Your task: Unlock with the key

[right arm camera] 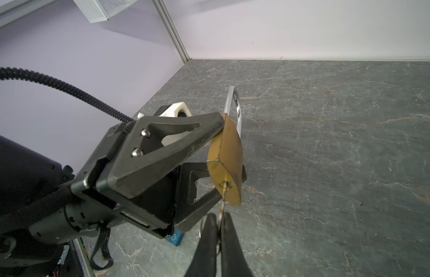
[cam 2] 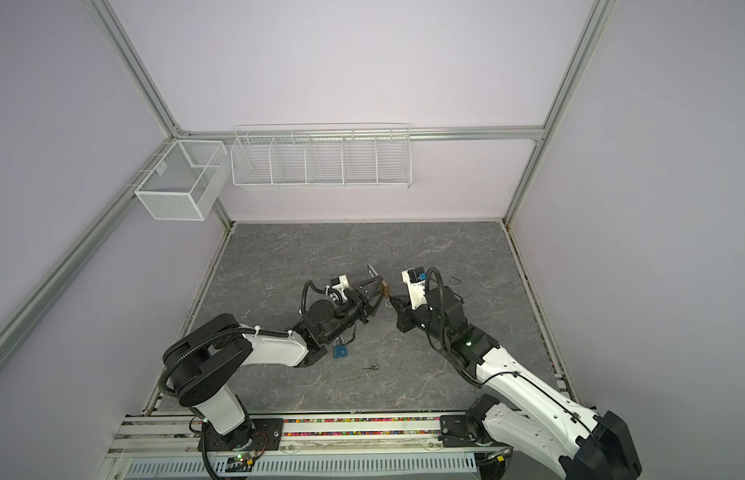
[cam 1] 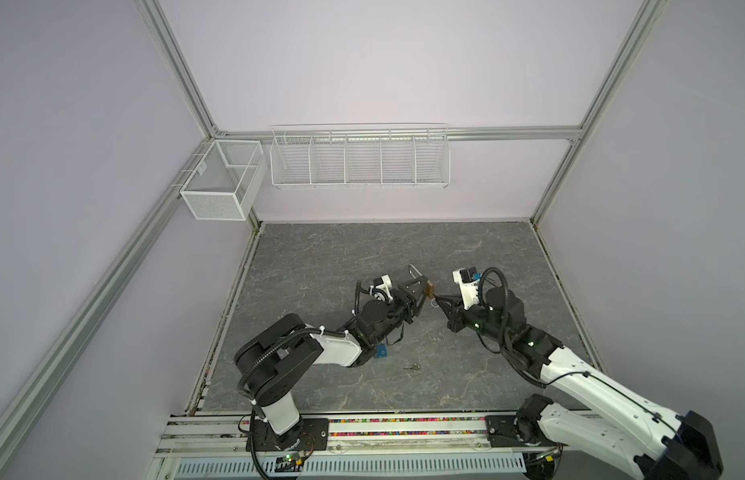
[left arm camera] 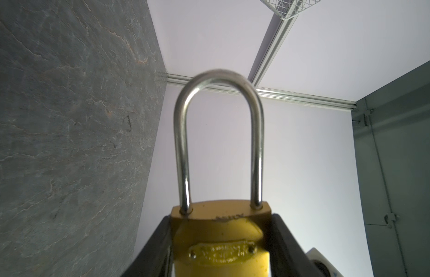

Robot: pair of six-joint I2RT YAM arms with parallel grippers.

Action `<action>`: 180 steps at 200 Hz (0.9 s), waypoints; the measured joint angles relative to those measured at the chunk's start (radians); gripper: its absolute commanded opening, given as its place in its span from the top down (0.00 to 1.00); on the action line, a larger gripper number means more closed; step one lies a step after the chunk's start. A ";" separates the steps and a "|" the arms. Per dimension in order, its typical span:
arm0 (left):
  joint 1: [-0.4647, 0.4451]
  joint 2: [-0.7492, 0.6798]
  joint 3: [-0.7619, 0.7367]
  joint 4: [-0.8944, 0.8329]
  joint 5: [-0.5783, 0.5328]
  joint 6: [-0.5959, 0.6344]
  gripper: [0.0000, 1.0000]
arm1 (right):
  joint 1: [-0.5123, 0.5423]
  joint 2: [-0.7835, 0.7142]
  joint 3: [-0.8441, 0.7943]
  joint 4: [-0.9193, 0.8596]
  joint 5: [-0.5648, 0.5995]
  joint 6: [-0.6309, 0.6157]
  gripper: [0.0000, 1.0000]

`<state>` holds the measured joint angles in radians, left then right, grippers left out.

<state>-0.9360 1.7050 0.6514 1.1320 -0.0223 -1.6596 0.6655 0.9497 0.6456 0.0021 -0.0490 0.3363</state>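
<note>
A brass padlock [left arm camera: 218,235] with a long steel shackle [left arm camera: 218,134] is held off the table, and my left gripper [left arm camera: 221,230] is shut on its body from both sides. Both shackle legs sit in the body. In both top views the padlock [cam 1: 430,286] [cam 2: 385,287] hangs mid-table between the two grippers. The key [right arm camera: 223,191] is stuck in the keyhole at the padlock's [right arm camera: 226,153] underside. My right gripper [right arm camera: 220,220] is shut on the key's head, with its ring beside the fingers. In a top view the right gripper [cam 1: 436,297] meets the left gripper [cam 1: 425,291].
A blue padlock [cam 2: 341,351] lies on the grey table beside the left forearm, and a loose key [cam 2: 371,367] lies just in front of it. White wire baskets [cam 1: 359,160] hang on the back wall and a mesh box on the left wall. Walls close three sides.
</note>
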 measured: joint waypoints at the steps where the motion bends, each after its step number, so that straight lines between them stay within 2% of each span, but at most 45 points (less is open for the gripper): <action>1: 0.000 0.000 0.000 -0.001 0.000 0.000 1.00 | 0.000 0.000 0.002 -0.002 0.000 0.000 0.93; 43: -0.002 -0.051 0.000 -0.072 -0.001 0.043 1.00 | 0.004 0.000 0.058 -0.098 0.004 0.000 0.93; 108: -0.014 -0.136 0.048 -0.288 -0.006 0.141 1.00 | 0.007 -0.045 0.061 -0.163 0.008 0.007 0.93; 180: 0.010 -0.163 0.076 -0.423 -0.090 0.200 1.00 | 0.019 -0.076 0.059 -0.169 0.038 0.038 0.94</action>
<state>-0.9264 1.5421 0.7269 0.7086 -0.1120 -1.4601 0.6849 0.8738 0.7048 -0.1669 -0.0113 0.3740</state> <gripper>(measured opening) 0.508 0.069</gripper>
